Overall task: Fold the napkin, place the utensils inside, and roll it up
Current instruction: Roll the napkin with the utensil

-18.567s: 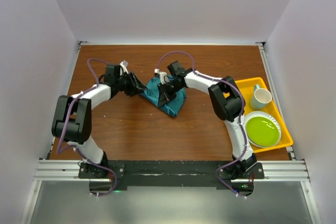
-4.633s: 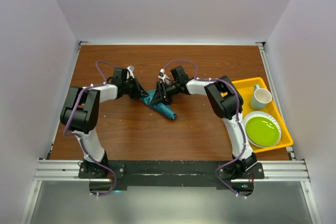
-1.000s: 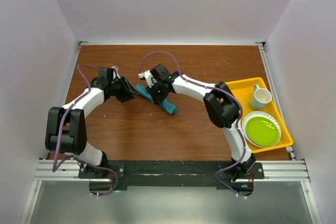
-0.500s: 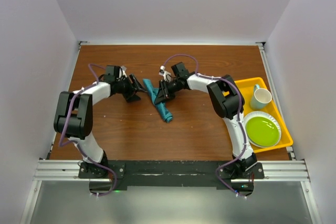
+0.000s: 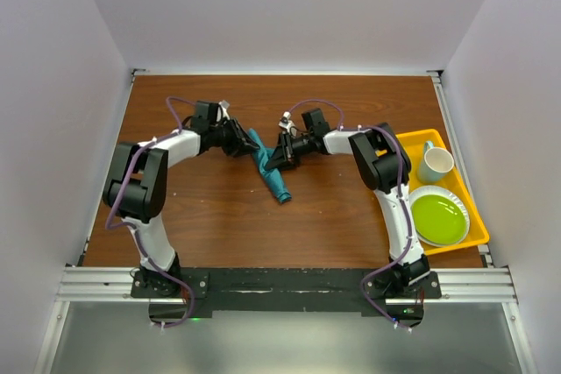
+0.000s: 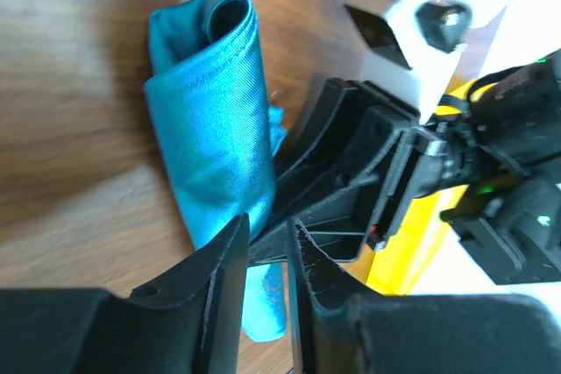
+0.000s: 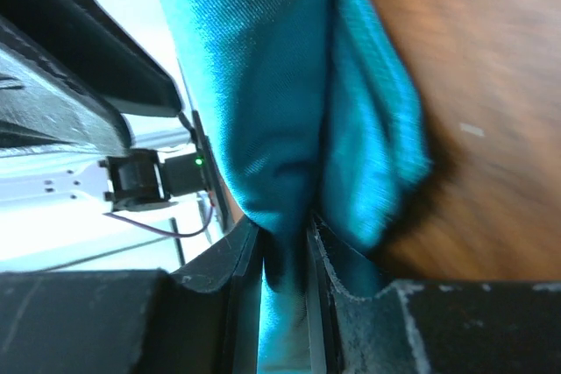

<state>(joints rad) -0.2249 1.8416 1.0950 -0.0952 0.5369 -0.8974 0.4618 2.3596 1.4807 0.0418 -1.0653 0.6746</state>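
While the overhead view shows the napkin [image 5: 271, 172] as a tight roll on the wooden table [image 5: 210, 208], well left of the yellow tray [image 5: 412, 139], with its long axis slanting from a far end to a near end slightly closer to that tray, only the wrist views show the fingers close up. The right gripper [image 7: 285, 247] is nipped narrow on a fold of the cloth. The left gripper [image 6: 263, 243] has its fingers [image 6: 223, 278] a thin slit apart beside the roll, and I cannot tell whether they pinch anything.
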